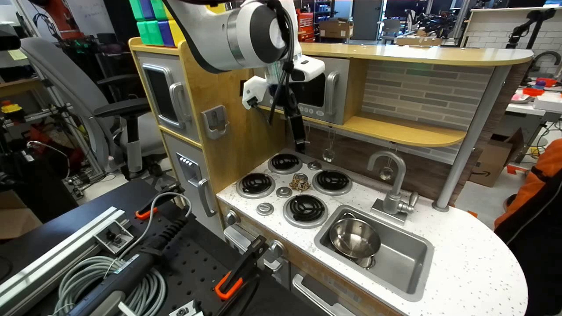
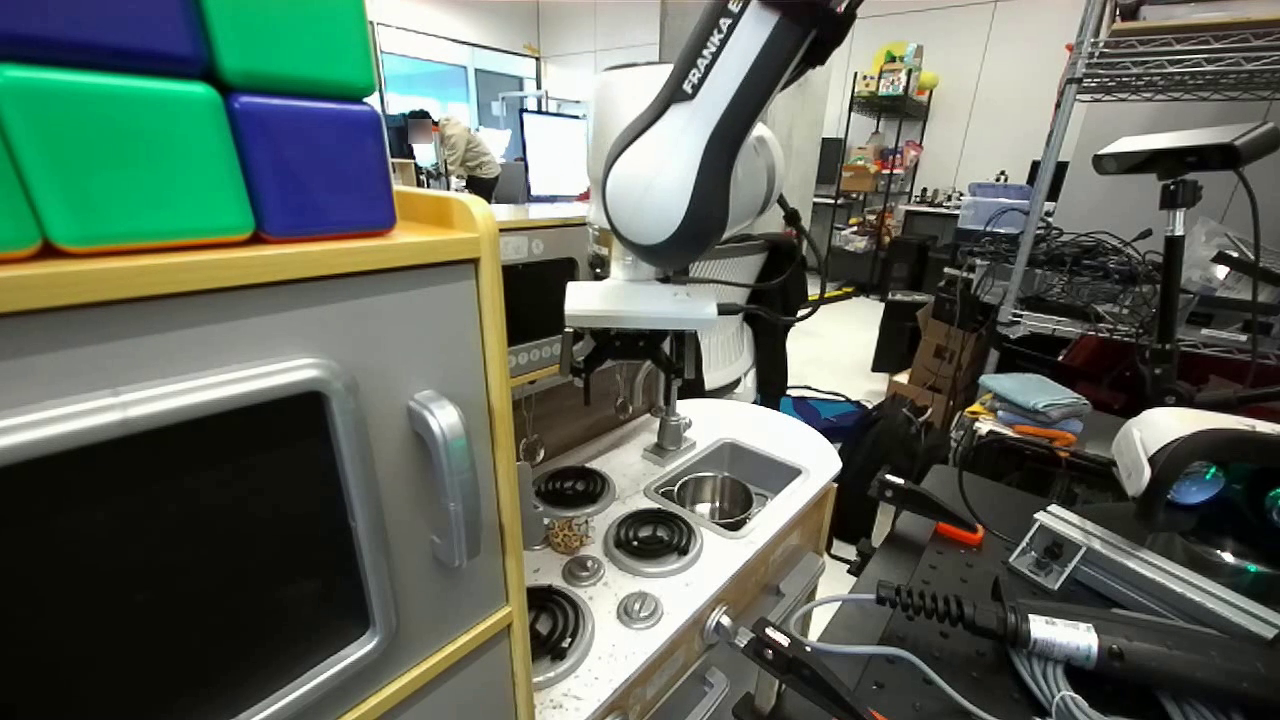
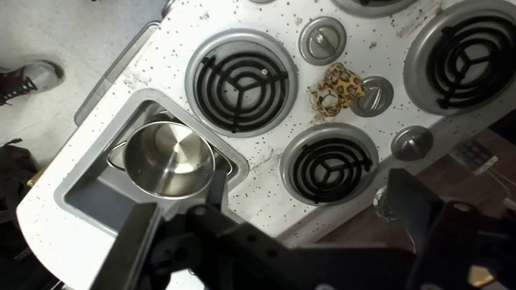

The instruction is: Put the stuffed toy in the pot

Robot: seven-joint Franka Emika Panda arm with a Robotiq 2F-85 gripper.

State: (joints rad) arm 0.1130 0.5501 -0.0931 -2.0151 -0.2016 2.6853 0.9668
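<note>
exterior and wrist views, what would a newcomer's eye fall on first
Probably the white robot arm over the white counter, or the brightly coloured blocks atop the tall cabinet, in both exterior views. In the wrist view, the leopard-spotted stuffed toy stands out among the burners, with the shiny pot in the sink.
</note>
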